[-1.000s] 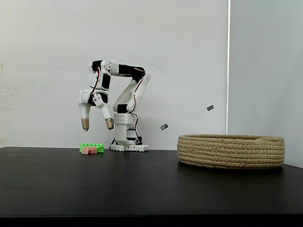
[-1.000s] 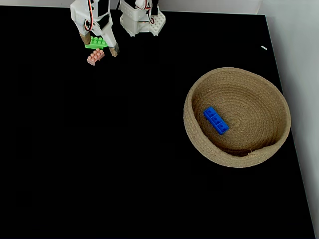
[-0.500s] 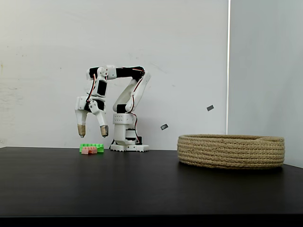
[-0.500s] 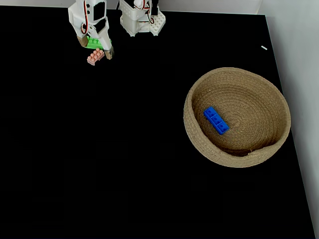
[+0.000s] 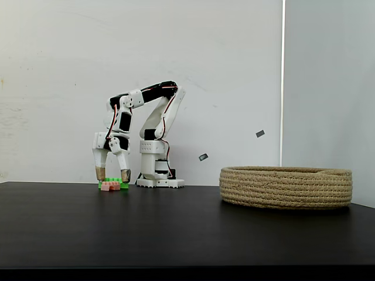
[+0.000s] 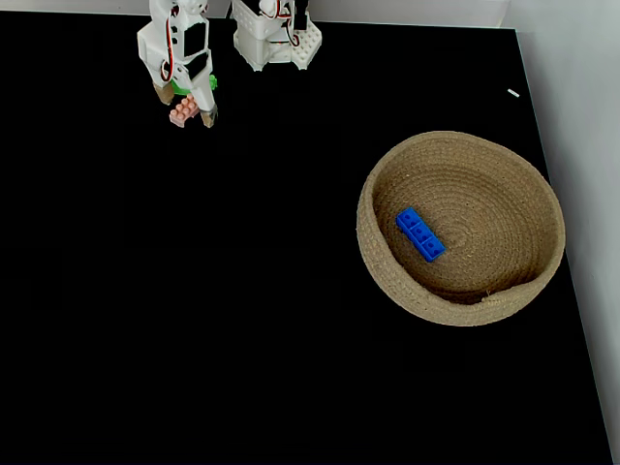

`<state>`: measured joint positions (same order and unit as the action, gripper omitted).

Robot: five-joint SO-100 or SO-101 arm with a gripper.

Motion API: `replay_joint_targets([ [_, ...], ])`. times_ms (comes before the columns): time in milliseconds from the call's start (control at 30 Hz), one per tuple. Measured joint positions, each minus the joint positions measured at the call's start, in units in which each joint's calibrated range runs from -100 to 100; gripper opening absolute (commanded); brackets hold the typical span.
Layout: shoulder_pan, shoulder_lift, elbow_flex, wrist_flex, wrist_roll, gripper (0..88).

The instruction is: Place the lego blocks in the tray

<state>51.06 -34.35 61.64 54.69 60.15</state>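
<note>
Down by the robot's base, the pink brick (image 6: 181, 113) lies touching the green brick (image 5: 121, 182). The gripper (image 6: 184, 108) hangs open around them, holding nothing. It should probably close gently on just one. Two bricks wait; one blue brick (image 6: 420, 234) sits in the one basket (image 6: 386, 274).

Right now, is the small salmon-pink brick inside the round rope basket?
No, the small salmon-pink brick lies on the black table beneath the gripper, far from the round rope basket.
</note>
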Motion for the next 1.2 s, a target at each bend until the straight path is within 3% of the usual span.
replay_joint_targets([
  [367, 1.0, 0.0, 4.2, -3.7, 0.0, 20.4],
  [600, 1.0, 0.5, 5.5, -6.3, -0.9, 0.0],
  [933, -1.1, 0.0, 5.7, -7.1, -2.8, 0.0],
  [1200, -11.8, 0.0, -11.1, 7.6, -6.1, 0.0],
])
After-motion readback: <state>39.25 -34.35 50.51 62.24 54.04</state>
